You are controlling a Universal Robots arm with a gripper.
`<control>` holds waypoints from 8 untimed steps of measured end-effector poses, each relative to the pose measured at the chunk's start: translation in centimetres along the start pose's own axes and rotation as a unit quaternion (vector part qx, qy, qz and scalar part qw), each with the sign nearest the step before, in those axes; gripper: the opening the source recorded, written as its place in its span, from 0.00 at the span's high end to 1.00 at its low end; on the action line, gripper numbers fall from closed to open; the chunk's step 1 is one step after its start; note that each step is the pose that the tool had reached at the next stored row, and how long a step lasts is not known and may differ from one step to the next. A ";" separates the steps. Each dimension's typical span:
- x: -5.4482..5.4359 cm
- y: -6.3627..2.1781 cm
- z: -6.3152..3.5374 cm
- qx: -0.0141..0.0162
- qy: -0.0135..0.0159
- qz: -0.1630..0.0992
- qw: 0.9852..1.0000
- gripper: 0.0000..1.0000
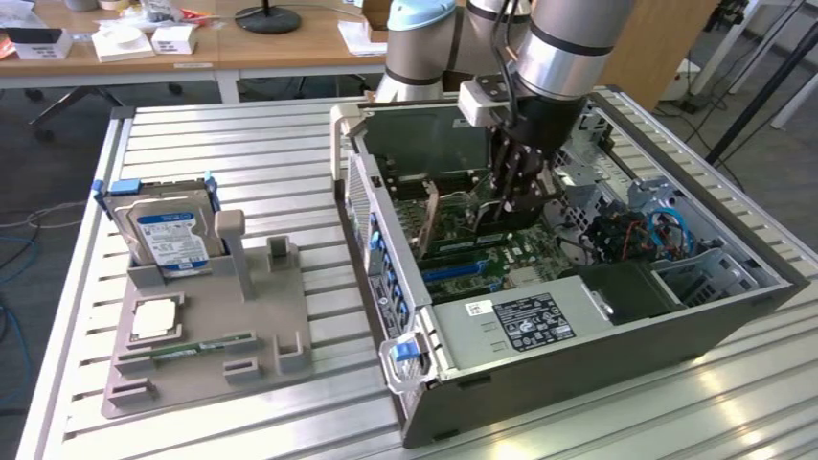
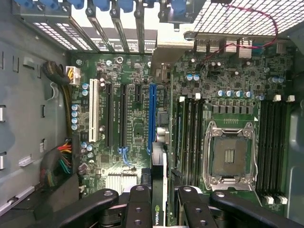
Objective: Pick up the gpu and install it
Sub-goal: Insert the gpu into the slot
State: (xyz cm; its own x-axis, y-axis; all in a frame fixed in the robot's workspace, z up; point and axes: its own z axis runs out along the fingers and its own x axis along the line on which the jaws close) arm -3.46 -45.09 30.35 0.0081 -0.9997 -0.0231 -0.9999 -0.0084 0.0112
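Slatted bench (image 1: 230, 144), open case (image 1: 576, 374): I'm clamping the gpu (image 2: 156, 211) in the gripper (image 1: 518, 192), squaring its edge directly above the blue slot (image 2: 152, 118).

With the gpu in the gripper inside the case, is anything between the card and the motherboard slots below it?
Nothing visible. The gripper holds the gpu edge-on over the blue slot, which lies empty and uncovered; the cable bundle sits off to one side.
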 end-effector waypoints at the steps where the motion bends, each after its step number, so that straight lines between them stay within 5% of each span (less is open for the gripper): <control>1: 0.0 0.00 0.11 0.000 0.000 0.000 1.000 0.74; 8: 0.0 0.02 0.41 0.000 0.000 0.000 1.000 0.74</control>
State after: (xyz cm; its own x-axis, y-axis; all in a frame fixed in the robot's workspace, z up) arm -3.48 -45.09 29.93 0.0079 -0.9997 -0.0227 -0.9999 -0.0082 0.0113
